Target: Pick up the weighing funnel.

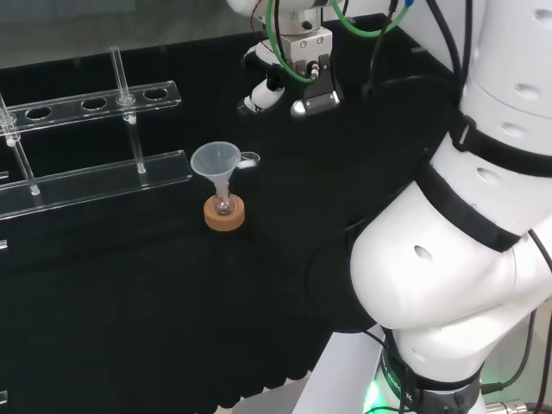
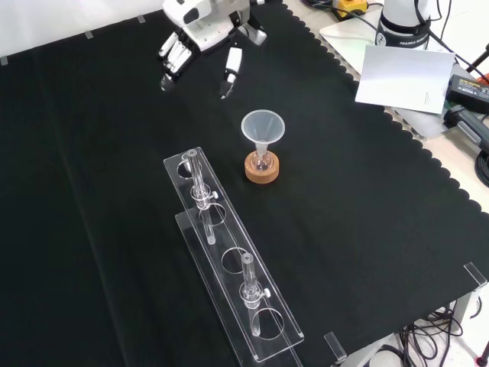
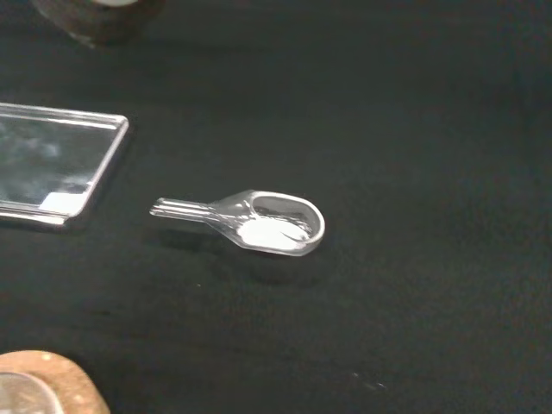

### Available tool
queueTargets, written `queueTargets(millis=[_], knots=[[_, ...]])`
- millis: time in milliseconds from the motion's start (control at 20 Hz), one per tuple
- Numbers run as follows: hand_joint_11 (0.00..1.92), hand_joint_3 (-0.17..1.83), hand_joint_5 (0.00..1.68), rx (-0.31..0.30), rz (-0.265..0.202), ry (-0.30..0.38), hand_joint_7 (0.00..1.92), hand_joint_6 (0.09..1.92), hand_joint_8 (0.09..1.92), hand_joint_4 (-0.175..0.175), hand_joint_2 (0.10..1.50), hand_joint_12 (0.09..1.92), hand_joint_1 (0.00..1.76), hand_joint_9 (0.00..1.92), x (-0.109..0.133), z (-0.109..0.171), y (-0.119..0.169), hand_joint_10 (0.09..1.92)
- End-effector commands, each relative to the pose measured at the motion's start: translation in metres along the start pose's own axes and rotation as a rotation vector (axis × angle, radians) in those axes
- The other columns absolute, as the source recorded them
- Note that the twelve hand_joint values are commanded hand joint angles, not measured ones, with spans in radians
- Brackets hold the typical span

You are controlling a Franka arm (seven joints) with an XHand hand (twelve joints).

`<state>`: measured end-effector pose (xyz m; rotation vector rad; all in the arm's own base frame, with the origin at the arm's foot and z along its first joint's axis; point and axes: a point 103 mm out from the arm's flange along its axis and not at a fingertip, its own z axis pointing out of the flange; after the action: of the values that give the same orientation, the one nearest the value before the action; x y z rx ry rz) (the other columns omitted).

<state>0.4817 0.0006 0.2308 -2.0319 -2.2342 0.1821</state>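
We find the black and white hand (image 2: 200, 27) hanging above the black cloth (image 2: 92, 191), its fingers (image 2: 174, 57) relaxed and spread, the thumb apart, gripping nothing. Nearest it, below the fingertips and clear of them, the small clear scoop-shaped weighing funnel (image 3: 269, 223) lies flat on the cloth, with a white patch in its bowl and its short stem pointing toward a rack corner. Just beyond it from the hand, the big clear cone-shaped funnel (image 1: 216, 161) stands mouth up, its stem in a small clear flask (image 1: 224, 205) on a tan cork ring (image 1: 224, 217). Farthest from the hand lies the long clear plastic rack (image 1: 95, 179), which carries upright clear tubes (image 2: 198, 174).
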Motion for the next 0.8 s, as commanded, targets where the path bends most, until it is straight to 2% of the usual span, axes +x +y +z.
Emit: queueTargets(millis=[50,400,800], knots=[[0.42,0.2,0.49,0.073,0.024,-0.01,0.45,0.09,0.71,-0.069,0.79,1.32,0.77,0.65,-0.016,0.031,0.035,0.59],[0.42,0.21,0.49,0.117,0.004,-0.043,0.45,0.09,0.71,-0.064,0.77,1.32,0.79,0.65,-0.011,0.064,0.057,0.58],[0.42,0.22,0.54,0.15,-0.023,-0.047,0.46,0.09,0.72,-0.053,0.76,1.31,0.8,0.66,-0.012,0.096,0.064,0.58]])
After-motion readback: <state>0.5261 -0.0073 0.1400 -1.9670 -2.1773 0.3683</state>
